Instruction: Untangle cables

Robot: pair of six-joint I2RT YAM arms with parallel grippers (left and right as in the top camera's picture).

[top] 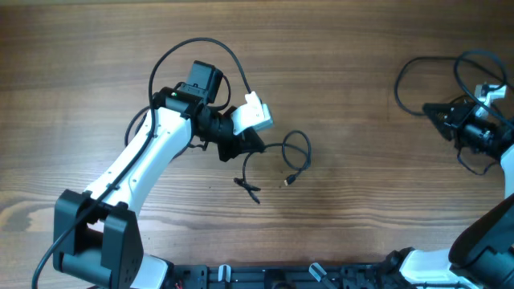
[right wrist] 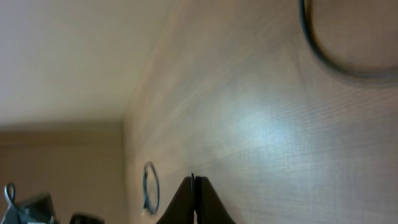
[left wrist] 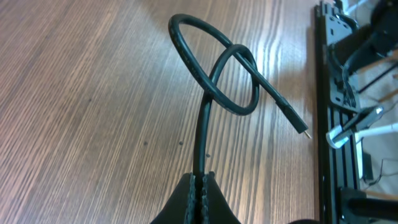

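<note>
One thin black cable rises from my left gripper, which is shut on it. This cable crosses itself in a loop above the wood and ends in a small plug. From overhead the left gripper sits mid-table, with the loop to its right and a loose end below. A second cable loops at the far right and runs up to the tips of my right gripper. In the right wrist view the right gripper is shut with no cable showing between its jaws, and a cable arc lies ahead.
The wooden table fills the overhead view. A black rail with clamps runs along the front edge. Thicker arm cables arch over the left arm, and more hang around the right wrist.
</note>
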